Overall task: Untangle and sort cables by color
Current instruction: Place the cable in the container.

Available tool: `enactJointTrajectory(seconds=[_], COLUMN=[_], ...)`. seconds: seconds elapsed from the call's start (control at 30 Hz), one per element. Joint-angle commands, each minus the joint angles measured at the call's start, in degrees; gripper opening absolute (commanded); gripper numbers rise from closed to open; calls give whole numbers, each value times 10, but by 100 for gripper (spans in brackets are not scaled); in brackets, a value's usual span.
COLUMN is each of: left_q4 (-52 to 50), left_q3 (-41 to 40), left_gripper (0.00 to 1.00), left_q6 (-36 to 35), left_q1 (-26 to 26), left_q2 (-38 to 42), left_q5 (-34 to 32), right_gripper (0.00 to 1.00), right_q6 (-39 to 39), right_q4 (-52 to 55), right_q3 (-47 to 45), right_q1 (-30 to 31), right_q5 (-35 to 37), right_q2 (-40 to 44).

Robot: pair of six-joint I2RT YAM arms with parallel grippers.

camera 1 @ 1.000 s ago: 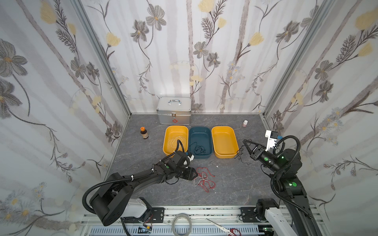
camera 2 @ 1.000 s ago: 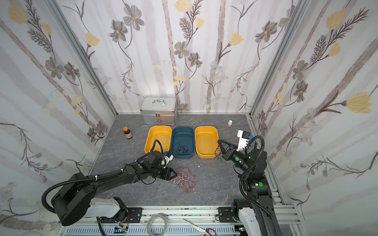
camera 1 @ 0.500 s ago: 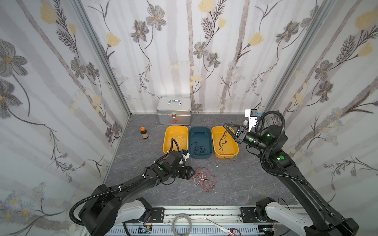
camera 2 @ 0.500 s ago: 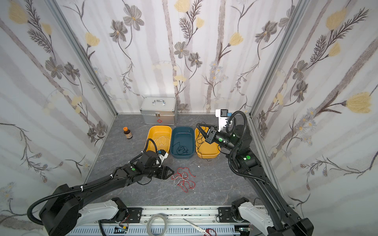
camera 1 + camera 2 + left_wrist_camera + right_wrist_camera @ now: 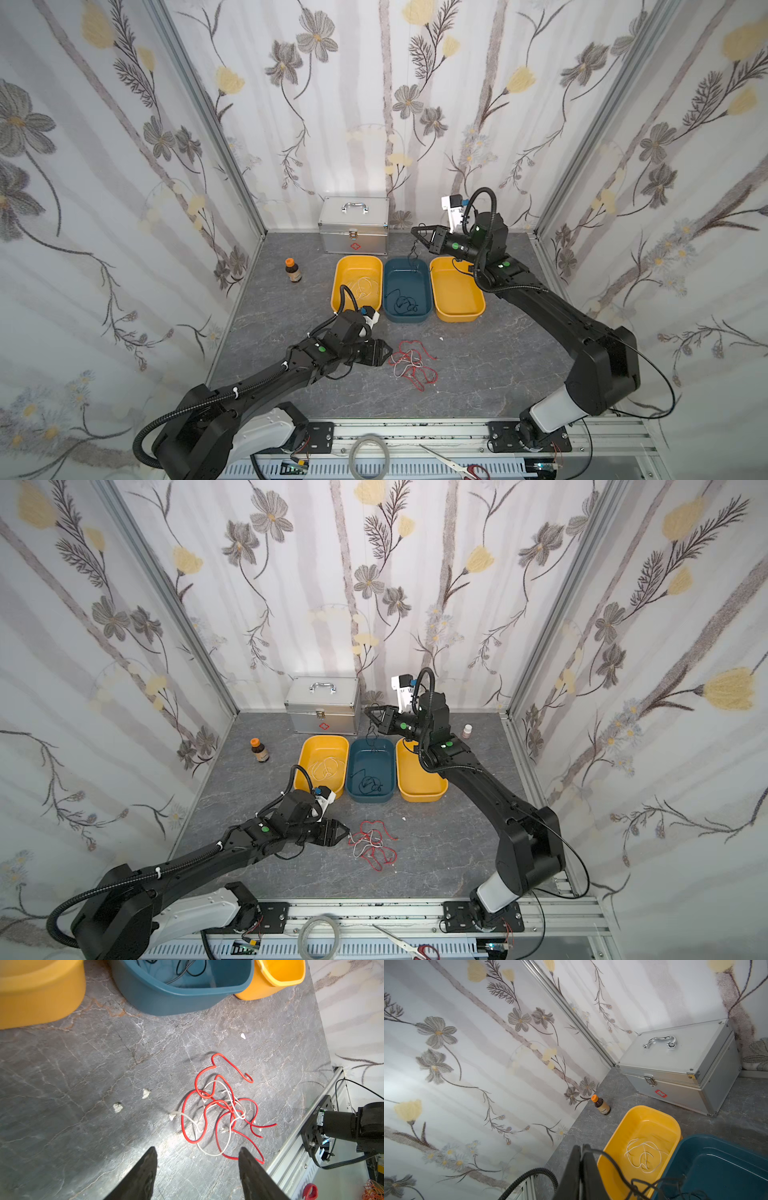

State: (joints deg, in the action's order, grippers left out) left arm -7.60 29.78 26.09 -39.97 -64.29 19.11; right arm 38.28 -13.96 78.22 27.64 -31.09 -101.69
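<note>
You're partway through. One white cable (image 5: 361,286) already lies in the left yellow bin (image 5: 357,259), and a black cable (image 5: 401,301) is coiled in the teal bin (image 5: 407,318) in the middle. Your right jaws are pinched shut on a second black cable (image 5: 412,254), which dangles over the far end of that teal bin, so I judge this drop is close to done. The right yellow bin (image 5: 457,291) looks empty.

What's left is the tangle (image 5: 218,1109) on the bench (image 5: 498,353), on the near side of the bins, with white threaded through red loops. Your left jaws stand wide just left of it, gripping nothing. The reds need freeing and binning, presumably in the empty yellow bin, and the white belongs in the left one.
</note>
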Motion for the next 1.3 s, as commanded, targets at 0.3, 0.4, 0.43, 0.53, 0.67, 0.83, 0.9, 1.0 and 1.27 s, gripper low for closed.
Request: enactJointTrajectory(seconds=[0.3, 0.4, 0.43, 0.53, 0.67, 0.83, 0.9, 1.0, 1.27], left_q4=[30, 33, 33, 33, 35, 34, 34, 35, 43], left_q3=[-13, -13, -14, -12, -9, -8, -5, -1, -1], left_gripper=[66, 66, 66, 66, 66, 66, 67, 67, 67], left_q6=[15, 16, 17, 17, 16, 17, 17, 17, 22], left_q1=[6, 7, 8, 9, 11, 11, 11, 12, 13], left_q2=[7, 8, 9, 8, 7, 11, 11, 8, 7], left_q5=[-13, -14, -16, -15, -13, -17, -17, -14, -10], right_gripper=[12, 13, 14, 21, 32, 39, 43, 51, 54], right_q6=[-53, -59, -60, -67, -95, -118, -125, -125, -98], right_q4=[75, 106, 109, 129, 166, 204, 216, 192, 130], right_q3=[55, 44, 36, 27, 27, 5, 1, -14, -53], right_q1=[5, 9, 10, 14, 20, 22, 24, 18, 22], right_q5=[79, 108, 113, 130, 142, 188, 188, 67, -56], right_q2=[-138, -150, -150, -150, -146, -121, -112, -101, -83])
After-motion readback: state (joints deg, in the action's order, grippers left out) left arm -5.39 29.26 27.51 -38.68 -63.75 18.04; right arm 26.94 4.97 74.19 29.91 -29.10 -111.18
